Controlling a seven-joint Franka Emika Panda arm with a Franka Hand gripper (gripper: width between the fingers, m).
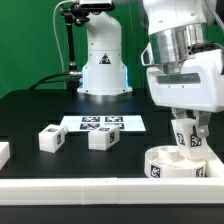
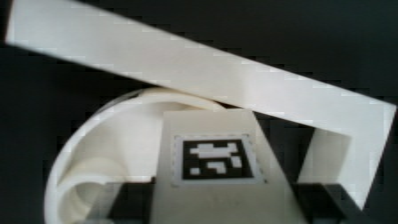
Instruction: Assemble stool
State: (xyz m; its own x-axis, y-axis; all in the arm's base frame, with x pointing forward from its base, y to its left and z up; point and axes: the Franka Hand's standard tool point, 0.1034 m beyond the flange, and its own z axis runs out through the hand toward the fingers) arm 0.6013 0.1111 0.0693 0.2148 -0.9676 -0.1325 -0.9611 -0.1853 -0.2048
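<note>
The round white stool seat (image 1: 173, 164) lies at the exterior view's right, near the front rail. My gripper (image 1: 187, 137) is shut on a white block leg (image 1: 184, 138) with a marker tag and holds it tilted, its lower end resting on the seat. In the wrist view the leg (image 2: 221, 160) sits between my dark fingers (image 2: 135, 195), with the seat (image 2: 111, 140) curving below it. Two more tagged legs (image 1: 52, 138) (image 1: 102, 138) lie loose on the black table at the exterior view's left and middle.
The marker board (image 1: 102, 124) lies flat behind the loose legs. A white border rail (image 1: 80, 189) runs along the front, and one (image 2: 196, 70) crosses the wrist view beyond the seat. The arm's white base (image 1: 103, 65) stands at the back.
</note>
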